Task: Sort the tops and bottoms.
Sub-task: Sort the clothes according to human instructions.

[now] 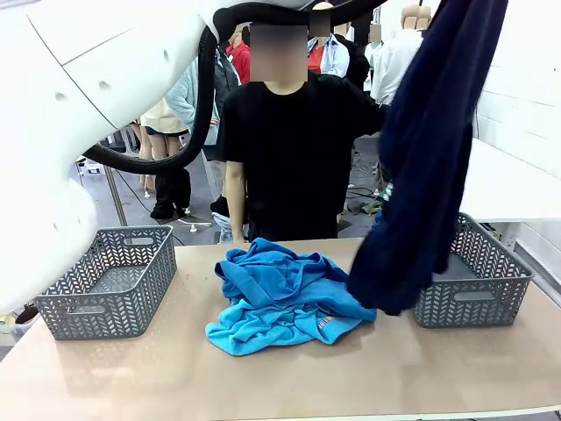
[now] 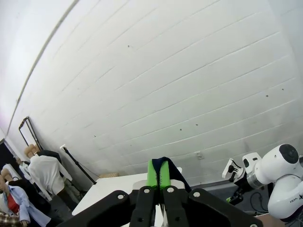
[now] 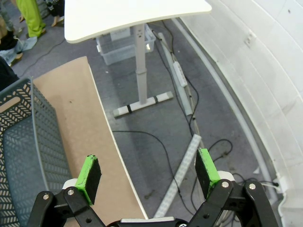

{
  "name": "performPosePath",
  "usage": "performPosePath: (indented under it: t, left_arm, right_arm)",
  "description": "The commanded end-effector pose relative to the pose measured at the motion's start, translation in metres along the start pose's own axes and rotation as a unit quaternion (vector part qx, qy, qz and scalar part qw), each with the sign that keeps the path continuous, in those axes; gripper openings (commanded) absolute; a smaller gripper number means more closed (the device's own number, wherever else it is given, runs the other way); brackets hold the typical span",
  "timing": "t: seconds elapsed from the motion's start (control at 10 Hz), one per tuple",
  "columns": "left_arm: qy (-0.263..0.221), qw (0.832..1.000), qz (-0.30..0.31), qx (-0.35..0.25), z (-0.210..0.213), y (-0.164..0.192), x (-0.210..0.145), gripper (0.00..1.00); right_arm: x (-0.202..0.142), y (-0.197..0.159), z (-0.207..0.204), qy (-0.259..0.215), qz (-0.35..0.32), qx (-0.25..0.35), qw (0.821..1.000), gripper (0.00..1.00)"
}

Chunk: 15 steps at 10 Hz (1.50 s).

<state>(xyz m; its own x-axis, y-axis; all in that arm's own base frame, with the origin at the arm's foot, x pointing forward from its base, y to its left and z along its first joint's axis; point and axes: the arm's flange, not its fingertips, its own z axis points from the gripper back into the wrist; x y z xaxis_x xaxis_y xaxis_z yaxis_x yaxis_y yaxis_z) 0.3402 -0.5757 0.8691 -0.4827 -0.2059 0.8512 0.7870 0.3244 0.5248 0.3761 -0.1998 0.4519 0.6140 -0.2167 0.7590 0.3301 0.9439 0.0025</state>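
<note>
My left gripper (image 2: pixel 161 174) pinches the dark navy bottoms (image 1: pixel 429 167), which hang by the right basket (image 1: pixel 491 289). Next, I think, I must carry them over it and release. The tops (image 1: pixel 280 294) lie mid-table.

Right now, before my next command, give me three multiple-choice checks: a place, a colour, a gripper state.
1. Where is the dark navy garment? A) spread flat on the floor B) hanging by the right basket C) inside the left basket
2. What colour is the pile of tops on the table? A) red B) blue and turquoise C) green
3. The left gripper is: A) wide open B) shut on nothing C) shut on the navy garment
Answers: 1 B, it dangles from above, its hem near that basket; 2 B, both shades show in front; 3 C, its green pads pinch dark fabric.
</note>
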Motion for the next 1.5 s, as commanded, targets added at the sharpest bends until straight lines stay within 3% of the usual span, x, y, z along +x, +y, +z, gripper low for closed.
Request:
performPosePath:
  t: [0.0,0.4,0.6,0.9,1.1,1.4]
  left_arm:
    - [-0.004,1.0,0.007,0.003,0.004,0.004,0.003,0.0]
    - [0.001,1.0,0.0,0.001,0.0,0.0,-0.001,0.0]
    - [-0.061,0.998,-0.022,0.016,-0.044,0.029,-0.011,0.0]
    - [-0.076,0.997,-0.003,0.022,-0.125,0.08,-0.052,0.0]
    - [-0.073,0.993,-0.023,0.087,-0.169,0.107,-0.083,0.0]
    - [-0.051,0.996,0.048,0.055,-0.214,0.1,-0.142,0.0]
  right_arm:
    - [0.0,0.0,0.001,0.005,0.002,0.001,1.0,1.0]
    - [0.0,0.0,0.001,0.005,0.002,0.001,1.0,1.0]
    - [0.0,0.0,0.001,0.005,0.002,0.001,1.0,1.0]
    - [0.0,0.0,0.001,0.005,0.002,0.001,1.0,1.0]
    - [0.0,0.0,0.001,0.005,0.002,0.001,1.0,1.0]
    - [0.0,0.0,0.001,0.005,0.002,0.001,1.0,1.0]
